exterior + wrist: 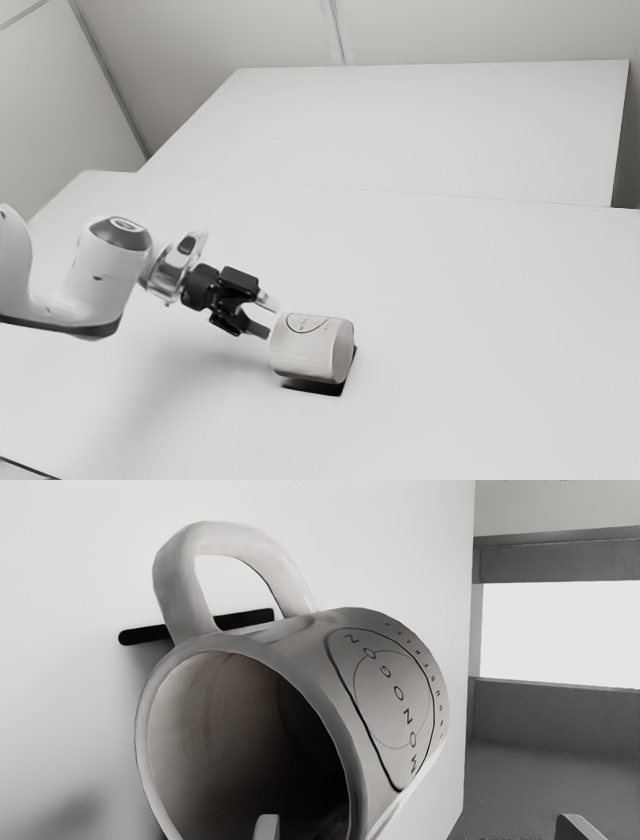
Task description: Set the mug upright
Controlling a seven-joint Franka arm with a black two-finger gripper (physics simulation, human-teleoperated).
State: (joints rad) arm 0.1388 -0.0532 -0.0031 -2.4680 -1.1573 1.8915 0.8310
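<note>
Your fingers (258, 330) stand parted, gripping nothing, at the mouth of the mug (308, 352), which lies sideways on the counter (460, 330).

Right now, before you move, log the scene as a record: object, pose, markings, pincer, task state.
object: pale mug with a looped handle
pose: lying on its side on the table
mouth: facing the pincer
markings: dark lettering inside a curved outline
pincer: open, at the mouth end, not gripping the mug
task state: mug not yet upright
</note>
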